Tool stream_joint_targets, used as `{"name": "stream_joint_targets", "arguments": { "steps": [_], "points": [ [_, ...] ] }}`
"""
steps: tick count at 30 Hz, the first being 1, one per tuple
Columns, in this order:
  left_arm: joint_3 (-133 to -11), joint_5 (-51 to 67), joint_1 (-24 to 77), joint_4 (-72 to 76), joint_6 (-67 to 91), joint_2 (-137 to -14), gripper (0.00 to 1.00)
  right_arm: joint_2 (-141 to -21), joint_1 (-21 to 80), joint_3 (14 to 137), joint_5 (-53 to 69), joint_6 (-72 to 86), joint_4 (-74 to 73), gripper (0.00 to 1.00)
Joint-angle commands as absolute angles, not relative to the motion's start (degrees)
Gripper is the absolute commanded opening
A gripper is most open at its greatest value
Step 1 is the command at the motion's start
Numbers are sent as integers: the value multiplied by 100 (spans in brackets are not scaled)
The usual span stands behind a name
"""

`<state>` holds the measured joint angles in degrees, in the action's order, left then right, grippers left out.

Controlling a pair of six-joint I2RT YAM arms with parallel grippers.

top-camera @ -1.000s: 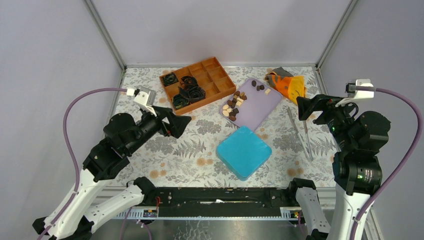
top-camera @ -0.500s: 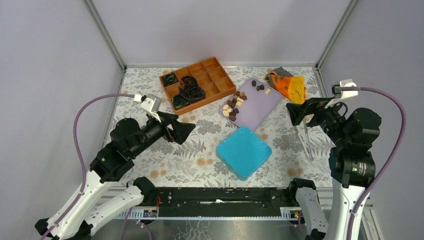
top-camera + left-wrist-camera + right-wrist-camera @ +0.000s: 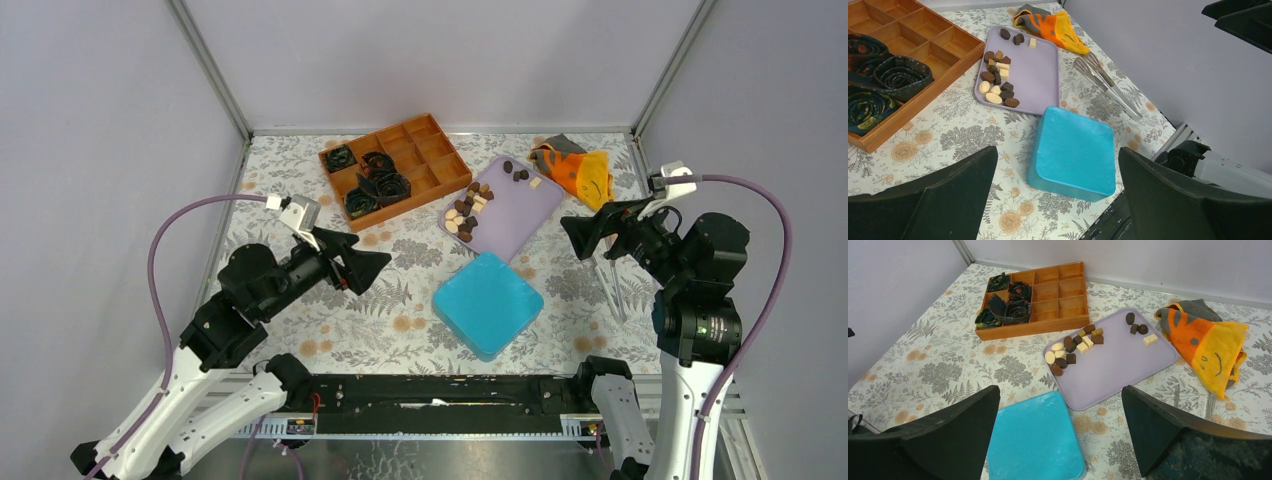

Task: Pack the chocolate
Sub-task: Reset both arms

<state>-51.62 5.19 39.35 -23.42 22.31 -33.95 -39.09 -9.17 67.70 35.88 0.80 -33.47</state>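
"Chocolate (image 3: 1071, 347) first. Where is it?"

"Small pieces in dark brown, mid brown and cream lie on a lavender tray (image 3: 515, 215), ahead of both my tools and between them. Most are bunched at the tray end nearer my left tool (image 3: 368, 262). Three dark pieces and one cream piece lie apart at the tray's far end."

"And how do your tools stand?"

"Both hang above the counter (image 3: 380, 320) with their fingers spread wide and nothing between them. My right tool (image 3: 582, 238) hovers just to the right of the tray and points left across it. My left tool points right, towards the tray, from well to its left."

"What else lies around them?"

"A wooden box (image 3: 432, 150) divided into compartments lies beyond my left tool, near the tray but not touching it. Dark rolls of patterned fabric (image 3: 385, 185) sit in the compartments on its left side. A turquoise square container (image 3: 488, 303), flat face up, rests between my two tools. It is closer to me than the tray, with one corner just beside the tray's edge. Metal tongs (image 3: 1105, 84) lie on the counter under my right tool. An orange cloth (image 3: 580, 172) is crumpled beyond that tool, just beside the tray's far right corner."
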Motion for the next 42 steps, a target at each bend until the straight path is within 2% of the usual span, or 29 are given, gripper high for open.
{"name": "stream_joint_targets", "arguments": {
  "steps": [1,42],
  "points": [
    [-5117,571,3914,-1989,2268,-3333,99,-3850,-949,6882,3775,38,-3088,100],
    [-5055,169,3912,-2175,2146,-3175,99,-3783,-956,6855,3648,79,-3086,100]
  ]
}}
